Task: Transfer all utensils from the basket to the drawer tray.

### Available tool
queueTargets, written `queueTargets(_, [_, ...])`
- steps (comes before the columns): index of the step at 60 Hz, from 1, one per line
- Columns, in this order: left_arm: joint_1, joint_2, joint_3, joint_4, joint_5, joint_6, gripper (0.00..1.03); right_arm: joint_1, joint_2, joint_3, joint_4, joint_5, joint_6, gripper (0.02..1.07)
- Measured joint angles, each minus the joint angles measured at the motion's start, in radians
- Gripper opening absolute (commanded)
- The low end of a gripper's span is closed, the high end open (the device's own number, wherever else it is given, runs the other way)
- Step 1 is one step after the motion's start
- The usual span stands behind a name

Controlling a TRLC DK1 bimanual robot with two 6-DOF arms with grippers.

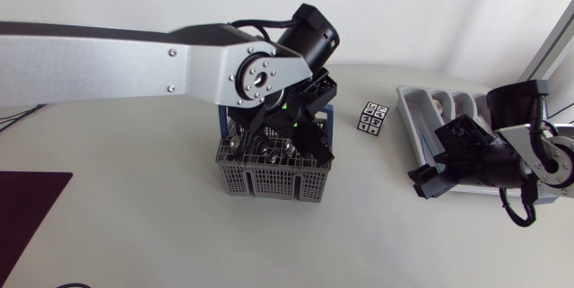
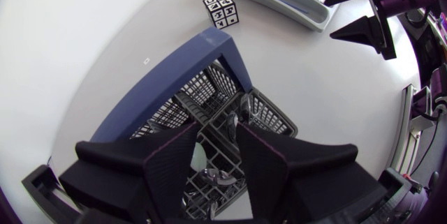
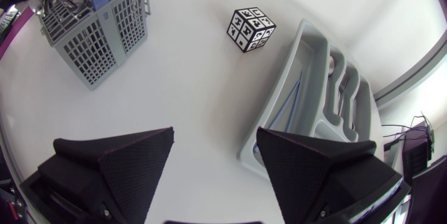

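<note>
Silver-grey, the left arm [image 1: 108, 50] enters at the left edge of the head view and ends over the centre of the frame. Its jaws point down into the grey slotted basket [image 1: 273, 176]. In the left wrist view the left jaws stand part-open with a narrow gap between the wedges, poised above the basket's compartments beside its blue handle [image 2: 174, 77]. Metal utensils [image 2: 234, 116] stand in the compartments beneath, just ahead of the wedge tips. I see nothing clamped, though the wedges hide part of the basket.

Right of centre, a black-and-white marker cube [image 1: 374, 117] sits on the surface between the basket and the drawer tray [image 1: 414, 113]. The tray lies at the right of the frame, well apart from the basket. I cannot tell what it already holds.

The right arm [image 1: 502, 158] lies at the right edge, over the tray's near end. The right jaws are wide open and hold nothing.

Assessment: the step in hand is picking a utensil from the basket. The next move calls for lowering the left jaws astride a single handle, closing firmly, and lifting straight up so that neighbouring pieces and the basket wall are not snagged.
</note>
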Motion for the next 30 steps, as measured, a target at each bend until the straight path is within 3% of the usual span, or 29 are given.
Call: queueTargets(30, [-0.052,0.008,0.008,0.0,-0.081,0.001,0.41,0.0,0.007,-0.006,0.014,0.0,0.0,0.88])
